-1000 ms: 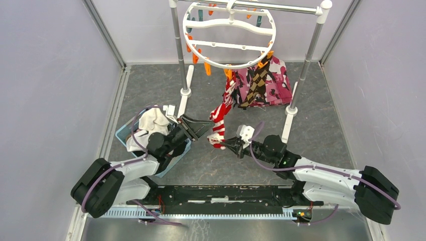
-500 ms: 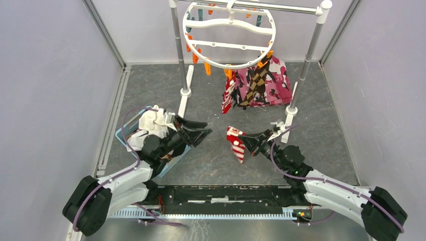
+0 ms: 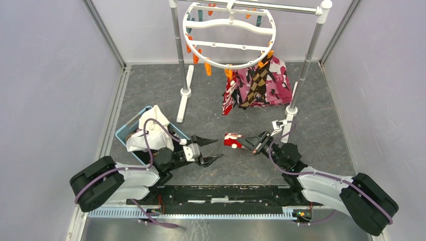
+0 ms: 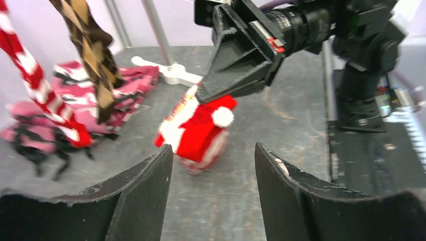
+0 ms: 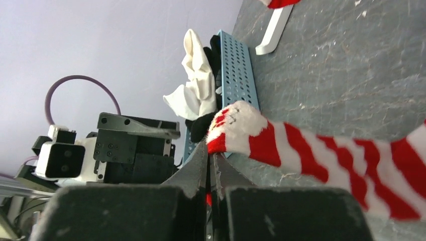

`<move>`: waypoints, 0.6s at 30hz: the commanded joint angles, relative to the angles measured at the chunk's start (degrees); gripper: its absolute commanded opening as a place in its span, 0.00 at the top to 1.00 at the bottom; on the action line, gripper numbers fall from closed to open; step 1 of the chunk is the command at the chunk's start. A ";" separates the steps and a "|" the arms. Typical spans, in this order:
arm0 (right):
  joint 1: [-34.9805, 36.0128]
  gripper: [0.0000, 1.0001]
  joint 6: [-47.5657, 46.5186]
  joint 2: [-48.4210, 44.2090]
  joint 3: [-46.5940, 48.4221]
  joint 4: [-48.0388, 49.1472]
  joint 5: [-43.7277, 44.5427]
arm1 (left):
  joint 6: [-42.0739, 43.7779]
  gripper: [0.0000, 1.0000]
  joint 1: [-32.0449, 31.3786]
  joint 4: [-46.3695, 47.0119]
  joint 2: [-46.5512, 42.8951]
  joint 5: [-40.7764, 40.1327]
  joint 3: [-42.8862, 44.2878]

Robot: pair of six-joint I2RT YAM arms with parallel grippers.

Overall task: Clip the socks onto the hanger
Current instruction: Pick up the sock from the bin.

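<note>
As the right end effector (image 3: pixel 247 142) clamps a bunched red-and-white sock (image 3: pixel 232 140), the left end effector (image 3: pixel 219 148), at nine o'clock, gapes

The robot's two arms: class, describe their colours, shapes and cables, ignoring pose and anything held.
Both the left arm and right arm have white shells over the links and black rounded joints. A purple cable runs along each, looping free near the wrist. The left tool and right tool are black, with two tapering fingers; a small white block sits behind each.
</note>
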 commanded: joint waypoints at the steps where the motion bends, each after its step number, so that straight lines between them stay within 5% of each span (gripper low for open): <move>1: -0.17 1.00 7.19 1.12 -1.01 8.48 -2.85 | 22.99 0.33 -2.86 -1.71 0.34 -7.14 3.08; 18: -0.17 1.00 10.85 6.06 -0.72 14.80 -6.88 | 37.11 0.37 -9.03 -8.57 9.99 -19.49 10.74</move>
